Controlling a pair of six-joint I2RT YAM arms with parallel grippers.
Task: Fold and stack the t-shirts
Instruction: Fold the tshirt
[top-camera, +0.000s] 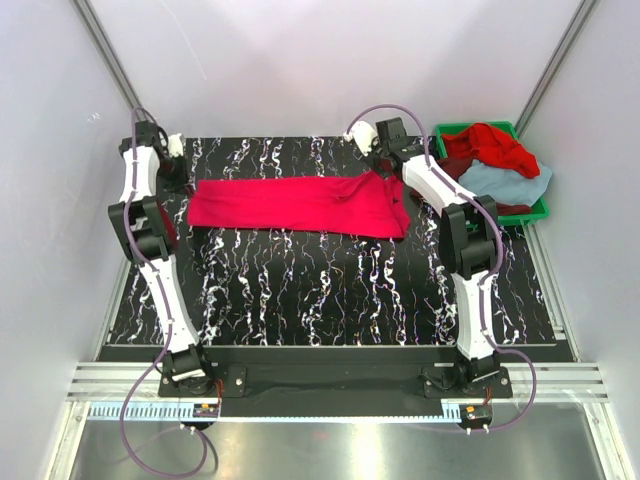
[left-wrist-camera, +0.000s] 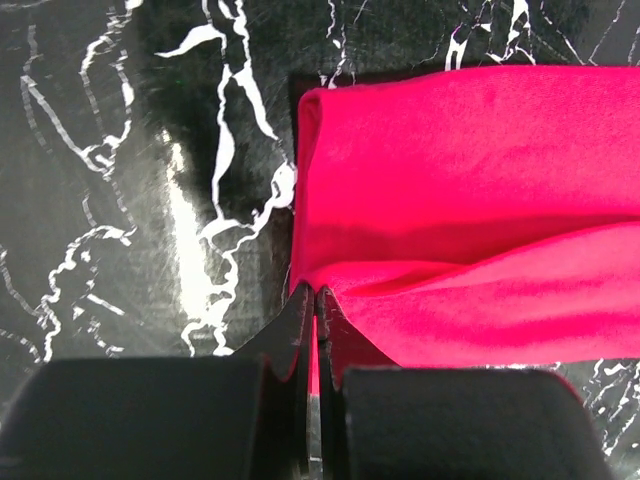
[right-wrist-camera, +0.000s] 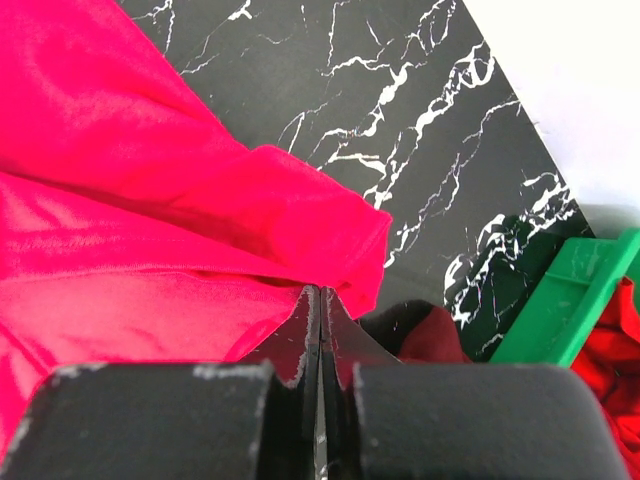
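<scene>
- Pink shirt (top-camera: 300, 203) lay as a long band across the far half of the table (top-camera: 300, 290), already narrowed lengthwise, stretched between the two arms.
- Risk, as I judged it: both holds were thin, only the very edge nipped. A lift or an uneven pull could slip one end free and the fold would collapse. The loose flap at the right end looked likely to sag and skew the next fold.
- Left gripper (left-wrist-camera: 315, 290): jaws pressed together on the shirt's left end, a sliver of pink between them.
- Right gripper (right-wrist-camera: 320, 292): jaws likewise closed, apparently pinching the right end.
- Bin (top-camera: 445, 130) on the table's far right corner held a red shirt (top-camera: 490, 145) and a blue-grey shirt (top-camera: 510, 183), both unfolded.
</scene>
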